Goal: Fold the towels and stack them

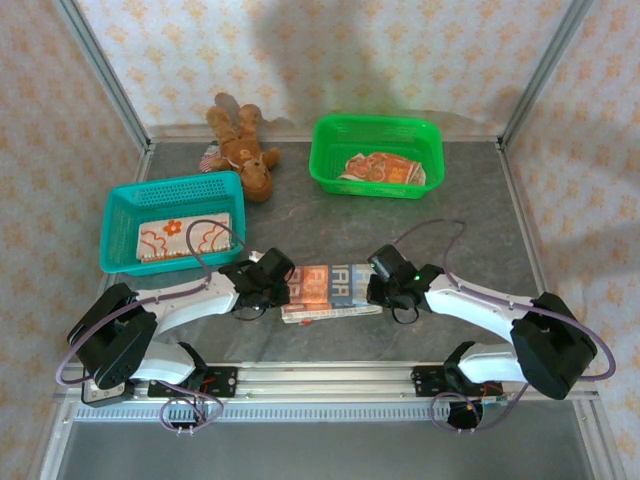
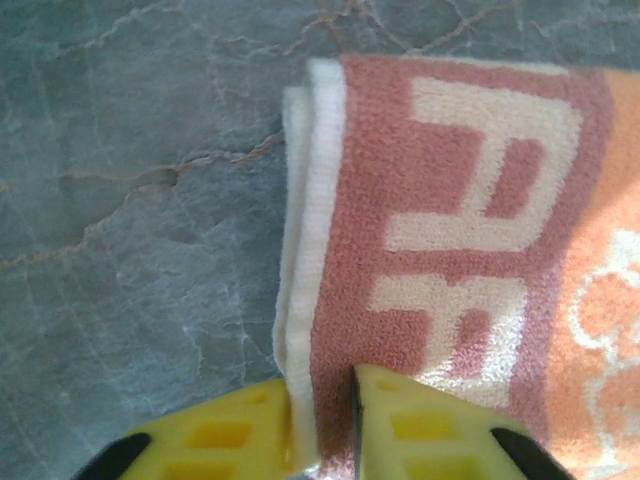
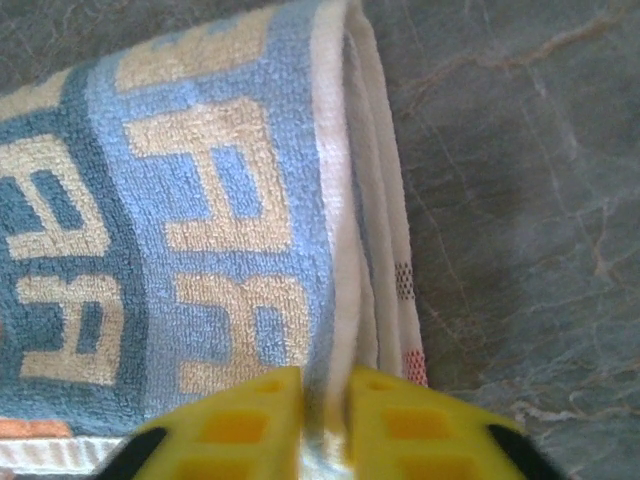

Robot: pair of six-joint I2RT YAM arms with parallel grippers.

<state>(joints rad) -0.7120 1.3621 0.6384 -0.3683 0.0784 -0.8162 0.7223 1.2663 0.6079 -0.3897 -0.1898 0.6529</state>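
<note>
The grey marbled counter (image 1: pixel 470 240) is lit evenly and softly from above; a broad dim shadow is cast on the flowered back wall (image 1: pixel 300 50). Close up, the folded orange-and-blue terry towel (image 2: pixel 480 200) is rendered sharply, slightly overexposed at the right.

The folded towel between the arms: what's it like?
The folded towel is terry-looking cloth in a flat, several-layered strip with white edges. Its left end is rust-red and orange, its right end blue, both with cream letter shapes. It lies on the grey table, the left claw and right claw each pinching one end.
</note>
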